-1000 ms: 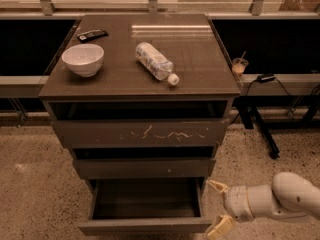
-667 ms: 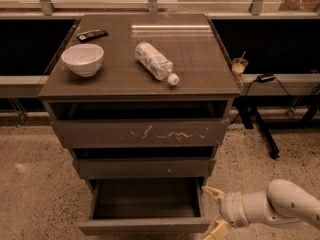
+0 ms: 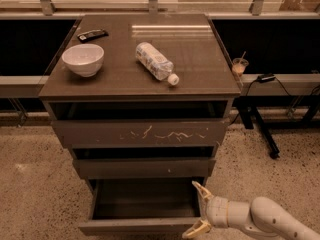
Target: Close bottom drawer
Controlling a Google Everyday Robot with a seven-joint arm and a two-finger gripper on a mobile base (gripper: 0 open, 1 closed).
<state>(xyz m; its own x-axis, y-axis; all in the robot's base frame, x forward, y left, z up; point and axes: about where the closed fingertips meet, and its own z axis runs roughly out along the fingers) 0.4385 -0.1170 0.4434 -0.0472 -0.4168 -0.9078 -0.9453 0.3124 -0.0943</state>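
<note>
The bottom drawer is pulled far out of the dark cabinet, its shallow box empty and its plain front at the lower edge of the camera view. My gripper is open at the drawer's right front corner. One pale fingertip lies over the drawer's right side wall. The other fingertip is just in front of the drawer front. The white arm reaches in from the lower right.
Above are the mid-width drawer and the widest, scratched drawer, both slightly open. On the cabinet top lie a white bowl, a plastic bottle and a dark remote. A cup and cables sit at the right.
My gripper and arm have moved left toward the drawer's right front corner. The drawer has not visibly moved.
</note>
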